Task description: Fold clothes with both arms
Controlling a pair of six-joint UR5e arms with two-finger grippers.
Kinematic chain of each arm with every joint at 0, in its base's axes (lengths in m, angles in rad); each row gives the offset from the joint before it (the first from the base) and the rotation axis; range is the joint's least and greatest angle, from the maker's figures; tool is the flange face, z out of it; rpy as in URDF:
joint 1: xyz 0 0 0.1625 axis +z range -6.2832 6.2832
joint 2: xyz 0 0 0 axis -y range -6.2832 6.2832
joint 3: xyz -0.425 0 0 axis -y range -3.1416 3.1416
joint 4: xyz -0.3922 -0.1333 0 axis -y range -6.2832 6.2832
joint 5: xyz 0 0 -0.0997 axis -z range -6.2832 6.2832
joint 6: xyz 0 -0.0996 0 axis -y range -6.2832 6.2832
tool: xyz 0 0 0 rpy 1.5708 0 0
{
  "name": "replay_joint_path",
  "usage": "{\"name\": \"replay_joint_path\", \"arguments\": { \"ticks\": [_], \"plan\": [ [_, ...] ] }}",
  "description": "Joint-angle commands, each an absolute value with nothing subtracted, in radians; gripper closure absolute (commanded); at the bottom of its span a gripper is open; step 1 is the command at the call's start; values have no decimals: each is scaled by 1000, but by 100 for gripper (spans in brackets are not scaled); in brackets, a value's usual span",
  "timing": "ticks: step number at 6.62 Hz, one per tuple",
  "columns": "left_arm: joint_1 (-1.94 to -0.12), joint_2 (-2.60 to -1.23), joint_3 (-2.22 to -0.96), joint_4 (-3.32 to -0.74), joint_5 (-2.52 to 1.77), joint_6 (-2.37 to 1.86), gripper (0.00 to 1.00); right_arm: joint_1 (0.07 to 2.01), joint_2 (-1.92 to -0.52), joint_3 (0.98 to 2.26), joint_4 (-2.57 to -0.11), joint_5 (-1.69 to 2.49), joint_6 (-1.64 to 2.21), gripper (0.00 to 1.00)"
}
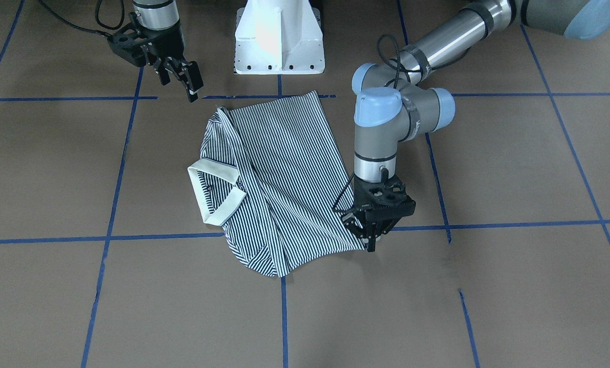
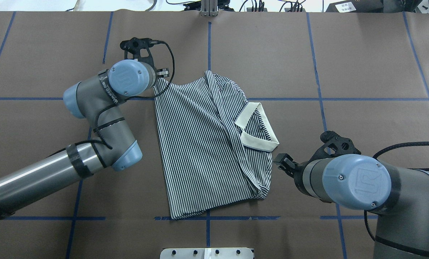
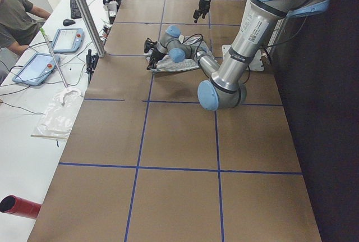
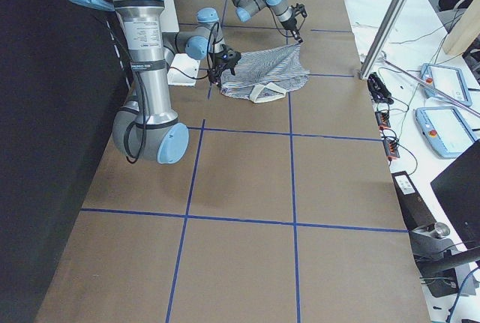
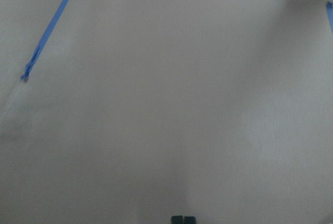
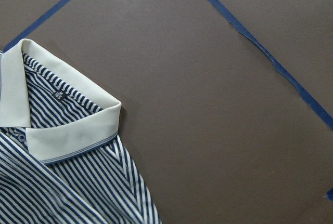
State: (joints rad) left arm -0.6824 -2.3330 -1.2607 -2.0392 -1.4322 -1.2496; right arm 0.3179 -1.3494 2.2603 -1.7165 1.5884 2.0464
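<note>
Exterior front-facing: L tool (image 1: 370,244) closed at shirt (image 1: 284,168) corner.

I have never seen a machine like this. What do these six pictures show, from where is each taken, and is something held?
This is a robot with a left arm and a right arm of metal, at a brown table marked with blue tape. Each arm ends in a black gripper. Two pictures look down on the table, one from behind the robot and one facing it; two look along the table from its ends; two come from cameras on the wrists. A striped shirt with a white collar lies partly folded in the middle. The left gripper, on the right in the facing picture, seems shut on a corner of the shirt. The right gripper hangs open beside the shirt and holds nothing.
</note>
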Motion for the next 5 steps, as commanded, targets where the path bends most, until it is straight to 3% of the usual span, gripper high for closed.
{"name": "replay_joint_path", "arguments": {
  "ticks": [1, 2, 3, 5],
  "plan": [
    [-768, -2460, -1088, -2134, -1434, -1163, 74, 325, -1294, 2223, -1717, 1566, 2046, 0],
    [-770, -2461, -1101, -2137, -1446, -1169, 52, 324, -1222, 2159, -1717, 1556, 2046, 0],
    [-770, -2388, -1227, -2134, -1481, -1170, 46, 334, -1172, 2114, -1717, 1555, 2043, 0],
    [-769, -2152, -1537, -2134, -1574, -1169, 46, 339, -1059, 2006, -1715, 1560, 1848, 0]
  ]
}}
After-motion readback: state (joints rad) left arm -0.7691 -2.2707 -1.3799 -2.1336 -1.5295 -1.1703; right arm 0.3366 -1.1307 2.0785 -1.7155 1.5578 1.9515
